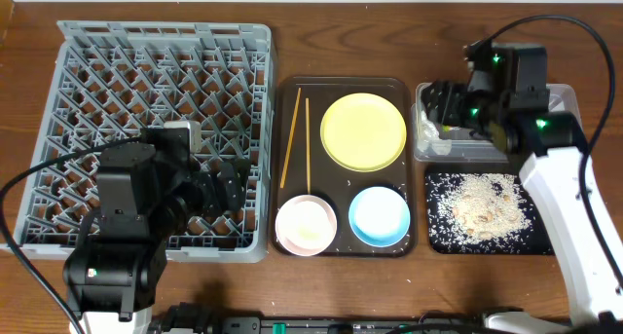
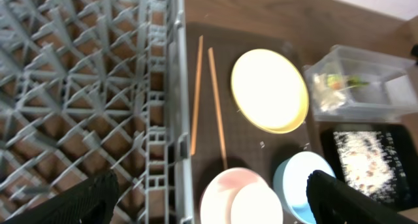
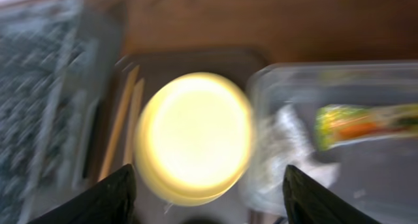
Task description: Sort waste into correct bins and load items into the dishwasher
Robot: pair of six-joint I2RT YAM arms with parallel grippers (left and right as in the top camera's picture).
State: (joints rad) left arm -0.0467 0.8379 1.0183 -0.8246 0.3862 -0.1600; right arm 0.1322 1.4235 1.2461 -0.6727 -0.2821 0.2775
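Observation:
The grey dish rack [image 1: 117, 71] fills the left. The yellow plate [image 1: 363, 131], two chopsticks [image 1: 292, 134], the light blue bowl [image 1: 379, 216] and the white-pinkish bowl [image 1: 292, 212] lie on the brown tray. The clear tub [image 1: 458, 151] holds the wrapper [image 3: 362, 123] and tissue [image 3: 287, 145]. The black tray [image 1: 436, 237] holds crumbs [image 1: 482, 209]. My left gripper [image 1: 229, 188] is open and empty over the rack's right edge. My right gripper [image 1: 443, 105] is open and empty above the tub's left end.
The brown serving tray [image 1: 331, 178] sits between the rack and the two bins. Bare wooden table runs along the back and front edges. The right arm's white link [image 1: 574, 207] reaches over the black tray's right side.

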